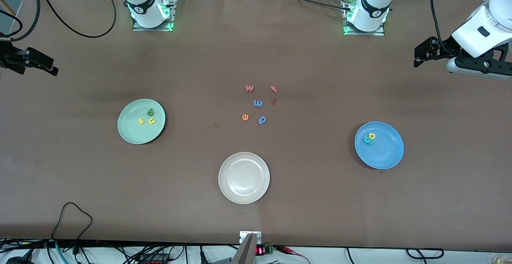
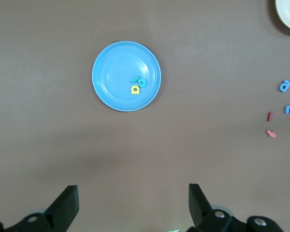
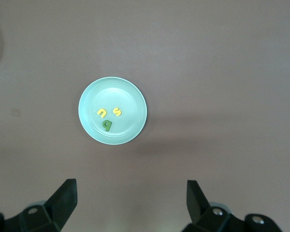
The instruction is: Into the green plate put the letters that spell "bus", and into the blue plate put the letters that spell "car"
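1. "bus" letters [image 1: 147, 117] lie in green plate [image 1: 128, 132]; "car" letters [image 1: 369, 138] in blue plate [image 1: 386, 156].
2. Letters look light, thin, likely soft: pinch across edges.
3. Left gripper [image 1: 420, 55] and right gripper [image 1: 44, 66] both apart, empty, waiting over table ends.

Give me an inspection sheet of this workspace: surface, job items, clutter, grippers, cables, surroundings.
Surface: brown table, one faint smudge.
Job's things: round mint-green plate holds green b, yellow u, yellow s; round blue plate holds yellow a and teal letters.
Clutter: empty beige plate; six loose letters mid-table.
Grippers: left gripper and right gripper open, empty, parked at the table's ends.
Cables: black cable loop on the table edge.
Surroundings: white arm bases at the far edge, wires and electronics at the near edge.
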Robot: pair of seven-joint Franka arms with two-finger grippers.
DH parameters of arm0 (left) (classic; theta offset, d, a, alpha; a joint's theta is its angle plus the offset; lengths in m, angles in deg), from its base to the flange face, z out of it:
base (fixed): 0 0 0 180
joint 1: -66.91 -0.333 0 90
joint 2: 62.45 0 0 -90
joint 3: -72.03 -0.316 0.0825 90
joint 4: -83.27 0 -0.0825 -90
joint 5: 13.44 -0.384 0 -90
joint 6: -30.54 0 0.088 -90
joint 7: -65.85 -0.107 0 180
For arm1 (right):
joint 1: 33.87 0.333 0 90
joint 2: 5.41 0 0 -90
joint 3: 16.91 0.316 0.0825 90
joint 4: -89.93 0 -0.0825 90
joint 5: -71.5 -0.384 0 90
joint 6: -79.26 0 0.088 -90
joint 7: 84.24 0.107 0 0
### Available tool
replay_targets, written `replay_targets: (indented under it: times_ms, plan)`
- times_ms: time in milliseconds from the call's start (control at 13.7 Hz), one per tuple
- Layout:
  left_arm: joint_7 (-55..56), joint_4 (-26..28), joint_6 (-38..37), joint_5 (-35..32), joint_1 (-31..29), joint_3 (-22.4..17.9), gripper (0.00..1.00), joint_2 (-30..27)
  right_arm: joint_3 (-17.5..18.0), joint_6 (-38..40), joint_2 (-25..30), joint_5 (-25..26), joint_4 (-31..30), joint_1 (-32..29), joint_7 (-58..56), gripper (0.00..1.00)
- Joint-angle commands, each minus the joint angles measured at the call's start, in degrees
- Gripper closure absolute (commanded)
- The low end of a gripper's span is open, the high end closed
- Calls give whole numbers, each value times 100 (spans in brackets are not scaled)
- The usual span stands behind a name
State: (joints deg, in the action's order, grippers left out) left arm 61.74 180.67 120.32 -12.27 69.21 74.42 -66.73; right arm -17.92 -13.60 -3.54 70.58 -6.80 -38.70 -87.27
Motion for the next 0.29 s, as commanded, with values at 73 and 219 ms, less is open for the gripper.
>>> replay_targets:
  times_ms: [73, 219]
  plan:
    - [-142, -133, -118, -100, -2, 15, 0, 23, 92, 40, 112, 57, -92, -97, 13, 0]
    - [-142, -133, -118, -100, -10, 15, 0, 32, 101, 40, 112, 57, -92, -80, 13, 0]
